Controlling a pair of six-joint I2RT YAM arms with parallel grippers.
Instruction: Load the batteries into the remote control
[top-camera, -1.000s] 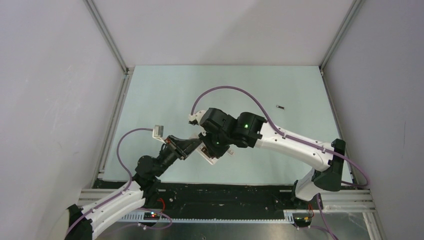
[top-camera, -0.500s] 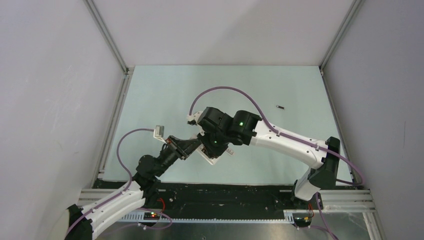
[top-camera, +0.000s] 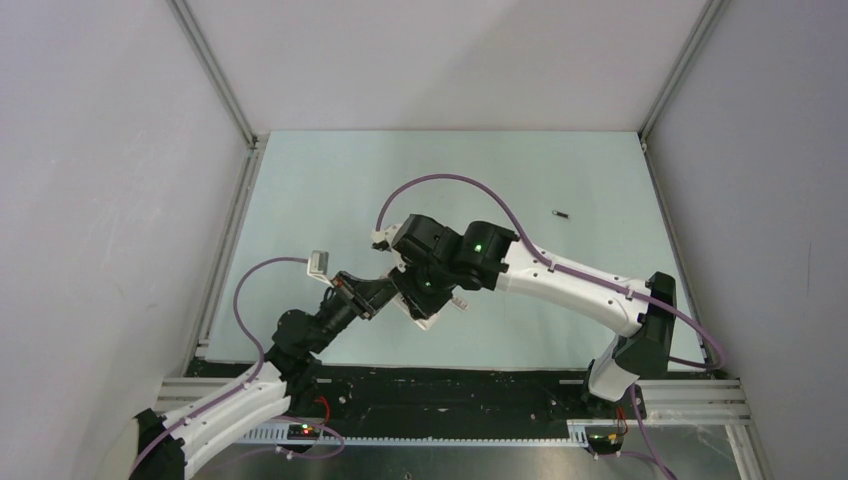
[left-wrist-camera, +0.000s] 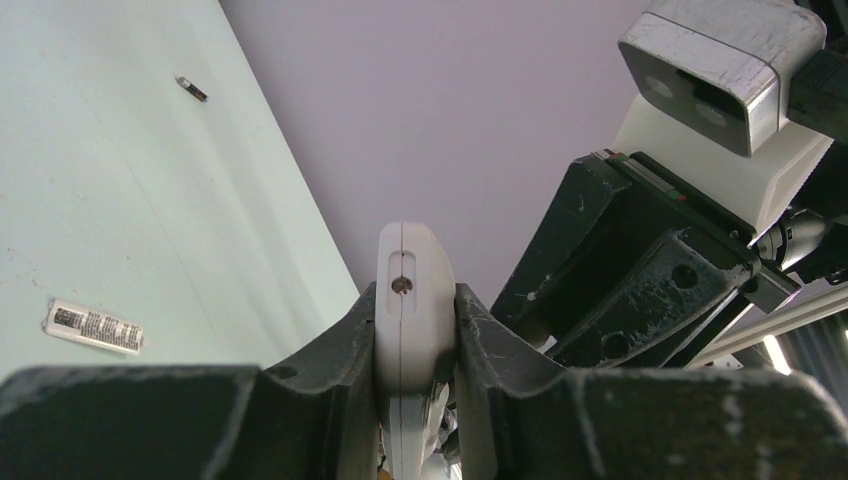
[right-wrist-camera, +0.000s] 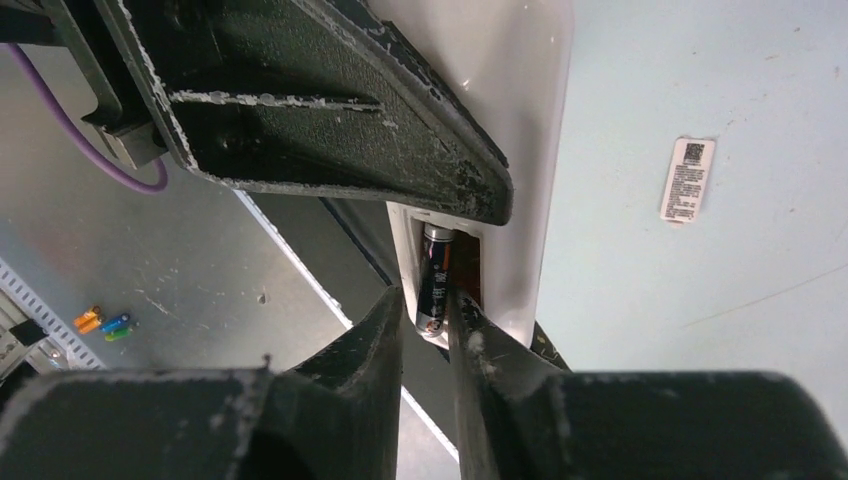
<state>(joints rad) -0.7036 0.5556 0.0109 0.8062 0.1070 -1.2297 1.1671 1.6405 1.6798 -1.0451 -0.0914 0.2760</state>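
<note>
My left gripper (left-wrist-camera: 415, 335) is shut on the white remote control (left-wrist-camera: 414, 285) and holds it on edge above the table; the remote also shows in the top view (top-camera: 430, 318). My right gripper (right-wrist-camera: 425, 312) is letting go of a dark battery (right-wrist-camera: 436, 278) whose upper end sits in the recess in the remote's plain white back (right-wrist-camera: 520, 150). In the top view the two grippers meet at the table's near middle, left (top-camera: 383, 296) and right (top-camera: 420, 285). The second battery (top-camera: 561, 214) lies alone on the table far right and also shows in the left wrist view (left-wrist-camera: 190, 88).
A small flat pale cover plate with a label (right-wrist-camera: 687, 180) lies on the table beside the remote and also shows in the left wrist view (left-wrist-camera: 95, 325). The black near edge (top-camera: 450, 385) runs in front of the grippers. Grey walls enclose the pale green table (top-camera: 330, 190).
My right arm has shifted slightly left, moving its gripper slightly over the battery in the remote. The left arm and the remote have barely moved.
</note>
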